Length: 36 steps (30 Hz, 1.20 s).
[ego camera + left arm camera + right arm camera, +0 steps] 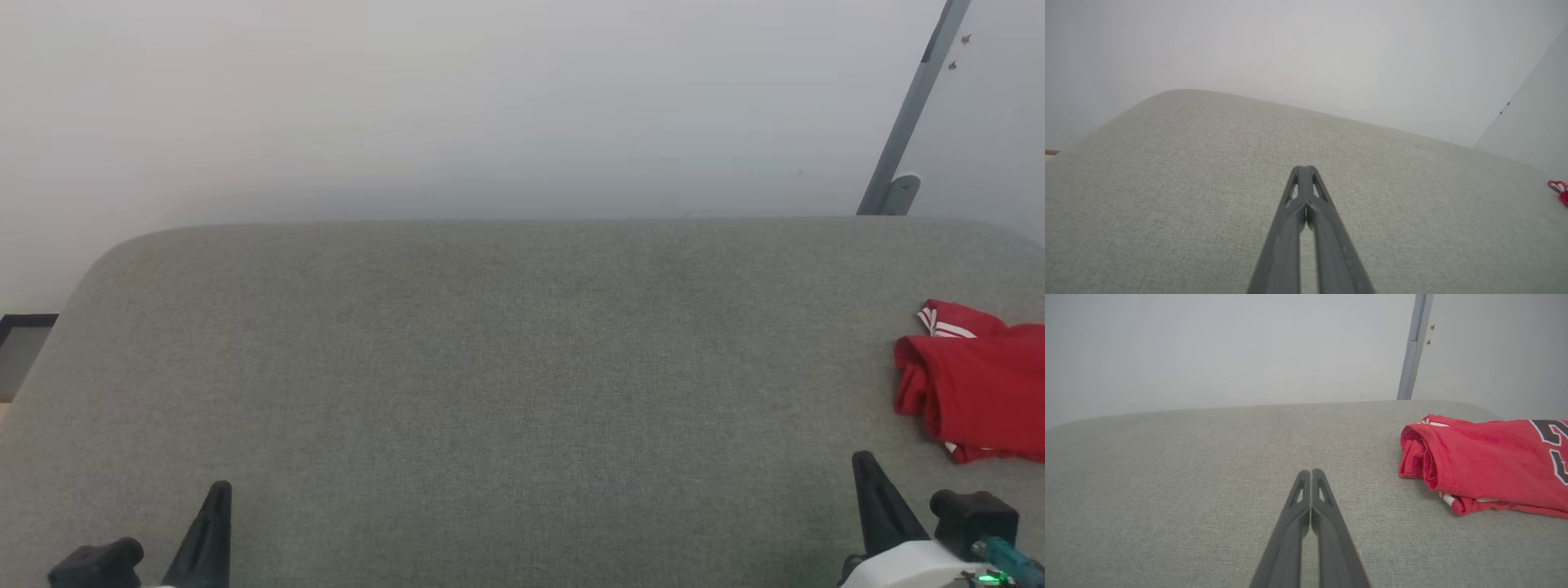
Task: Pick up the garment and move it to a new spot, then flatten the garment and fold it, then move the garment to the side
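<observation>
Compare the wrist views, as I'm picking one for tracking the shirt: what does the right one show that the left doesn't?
Right wrist: black lettering on the garment, a grey post, the shut right claw. Left wrist: the shut left claw, a brown patch at its left edge. Both: the grey fabric surface, pale wall, red of the garment.

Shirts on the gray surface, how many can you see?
1. The red shirt lies folded at the surface's far right, ahead and right of the right tool; it runs off the head view's edge, so more could be hidden there.

Blk pincer fingers (1290, 539), wht wrist (906, 565)
</observation>
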Motion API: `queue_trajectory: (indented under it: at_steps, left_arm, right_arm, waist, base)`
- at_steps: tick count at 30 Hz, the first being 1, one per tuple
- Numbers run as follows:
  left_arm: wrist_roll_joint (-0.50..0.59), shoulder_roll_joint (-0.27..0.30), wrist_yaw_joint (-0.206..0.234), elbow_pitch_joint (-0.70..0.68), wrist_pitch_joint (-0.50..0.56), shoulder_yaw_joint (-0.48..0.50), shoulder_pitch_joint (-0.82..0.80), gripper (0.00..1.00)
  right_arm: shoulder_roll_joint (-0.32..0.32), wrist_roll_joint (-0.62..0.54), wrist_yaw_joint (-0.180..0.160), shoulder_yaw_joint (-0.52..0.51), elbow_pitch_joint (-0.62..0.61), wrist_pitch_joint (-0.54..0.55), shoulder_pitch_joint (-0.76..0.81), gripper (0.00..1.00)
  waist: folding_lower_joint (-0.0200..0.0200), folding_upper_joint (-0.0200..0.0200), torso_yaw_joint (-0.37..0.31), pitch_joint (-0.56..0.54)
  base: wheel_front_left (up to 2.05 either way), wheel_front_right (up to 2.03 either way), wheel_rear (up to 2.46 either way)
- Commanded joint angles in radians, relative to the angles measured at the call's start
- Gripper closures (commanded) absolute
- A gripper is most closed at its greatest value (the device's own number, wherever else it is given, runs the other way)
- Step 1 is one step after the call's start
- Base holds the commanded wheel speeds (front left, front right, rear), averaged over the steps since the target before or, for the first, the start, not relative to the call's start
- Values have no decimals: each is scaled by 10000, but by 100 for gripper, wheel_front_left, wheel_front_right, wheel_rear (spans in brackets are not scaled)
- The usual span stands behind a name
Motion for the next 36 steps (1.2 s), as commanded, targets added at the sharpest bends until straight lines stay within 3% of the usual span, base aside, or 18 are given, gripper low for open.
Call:
queue_trajectory:
  at_steps: [1, 20, 36]
  left_arm:
    - [-421, 65, -2, -143, 106, 95, -225, 100]
    - [-3067, -483, -10, -187, 976, 286, -720, 100]
    - [-4805, -848, -16, -207, 1540, 408, -1050, 100]
  right_arm:
    - [-50, 536, 0, -81, -126, 145, -289, 100]
    - [88, 4035, -2, -34, -428, 930, -517, 100]
    - [176, 6291, -4, -57, -557, 1486, -713, 100]
  waist:
    - [0, -1, -6, 10]
    - [0, -1, -73, 122]
    - [0, -1, -126, 210]
  base:
    - [0, 0, 0]
    - [0, 0, 0]
    - [0, 0, 0]
